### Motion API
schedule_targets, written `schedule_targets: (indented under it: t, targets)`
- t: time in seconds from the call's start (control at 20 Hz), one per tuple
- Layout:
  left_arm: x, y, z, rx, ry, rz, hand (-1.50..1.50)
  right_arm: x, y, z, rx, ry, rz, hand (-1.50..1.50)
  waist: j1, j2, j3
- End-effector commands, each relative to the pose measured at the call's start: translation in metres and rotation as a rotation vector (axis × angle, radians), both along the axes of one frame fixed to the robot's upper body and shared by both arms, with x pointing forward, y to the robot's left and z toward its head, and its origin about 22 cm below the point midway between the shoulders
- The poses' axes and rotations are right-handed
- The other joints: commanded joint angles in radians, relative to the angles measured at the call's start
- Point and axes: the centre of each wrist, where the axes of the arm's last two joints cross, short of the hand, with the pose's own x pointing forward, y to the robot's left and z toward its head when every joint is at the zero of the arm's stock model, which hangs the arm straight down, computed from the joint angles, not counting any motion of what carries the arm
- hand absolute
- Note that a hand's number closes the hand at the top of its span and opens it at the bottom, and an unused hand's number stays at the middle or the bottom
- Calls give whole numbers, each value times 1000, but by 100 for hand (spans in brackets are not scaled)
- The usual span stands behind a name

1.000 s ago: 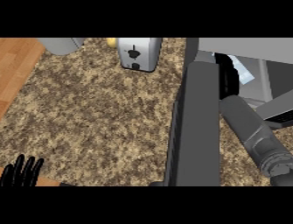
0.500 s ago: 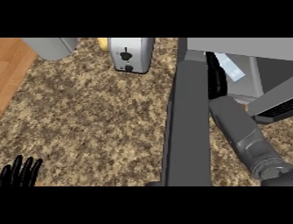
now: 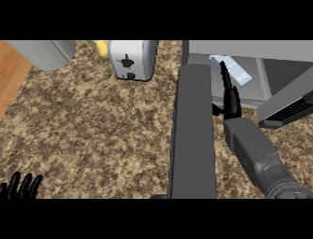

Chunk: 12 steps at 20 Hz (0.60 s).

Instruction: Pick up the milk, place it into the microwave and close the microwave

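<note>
The milk, a pale blue-white carton, lies on its side inside the microwave at the upper right of the head view, just behind the open cavity's left edge and slanting diagonally; the microwave door is swung open and seen edge-on, a long dark grey slab running down the middle of the view from the cavity's left side to the lower edge; the right hand is stretched out straight and narrow on the end of its grey forearm, fingers extended and close together, pointing up toward the carton; the fingertips lie just beside the milk's left edge, and I cannot tell whether they touch it; nothing is curled round the carton, so the hand holds nothing; it sits between the door's inner face and the cavity opening; the left hand rests at the lower left corner, fingers up and spread, holding nothing, well apart from everything else; a grey toaster stands on the speckled counter at the top, with a yellow object just beside its left side.
</note>
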Motion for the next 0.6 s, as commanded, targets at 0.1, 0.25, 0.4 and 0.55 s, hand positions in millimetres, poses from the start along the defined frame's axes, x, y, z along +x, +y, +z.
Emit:
schedule_targets:
  t: [0.1,0.25,0.4,0.55]
  targets:
    - [-8,-14,-6,7,17,18,-150,-32,-3,-36,87,-23,41,-150,-31,-15,-2]
    - [-27,-5,0,-6,37,26,-150,-46,-16,-50,94,-32,55,-150,-40,-22,-3]
    - [-18,6,5,17,51,22,-150,-61,-11,-63,133,-26,86,-150,-56,-25,-3]
    - [-18,-12,-5,21,65,12,-150,-77,-13,-75,193,-25,136,-150,-74,-33,-5]
